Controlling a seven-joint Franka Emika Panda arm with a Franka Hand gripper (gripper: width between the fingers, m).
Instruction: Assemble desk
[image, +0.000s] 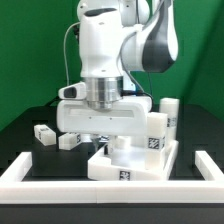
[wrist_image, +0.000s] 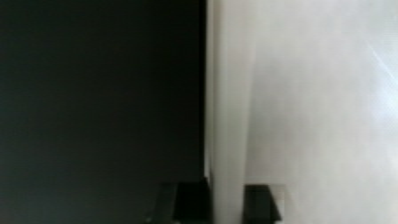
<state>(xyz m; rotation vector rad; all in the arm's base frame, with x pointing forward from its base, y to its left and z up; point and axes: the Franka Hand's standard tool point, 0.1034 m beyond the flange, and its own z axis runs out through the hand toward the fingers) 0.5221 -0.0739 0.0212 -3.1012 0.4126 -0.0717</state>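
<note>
At the middle of the black table (image: 22, 128), I, the gripper (wrist_image: 226, 200), hang straight down from the arm over the desk's tabletop (image: 110, 166). This white panel lies flat just inside the near run of the low border wall (image: 20, 172). My jaws are pressed close together. The wrist view shows my fingertips (wrist_image: 187, 200) either side of a pale edge strip, with white surface on one side and dark table on the other. Whether anything is pinched between them, I cannot tell. Toward the exterior view's left, two leg blocks lie apart from the panel: the outer leg block (image: 43, 133) and the inner leg block (image: 68, 140). Toward the exterior view's right, a tagged leg block (image: 156, 128) stands at the panel's near corner. A taller upright leg block (image: 169, 110) stands just beyond it. Whether either is seated in the panel is not discernible.
</note>
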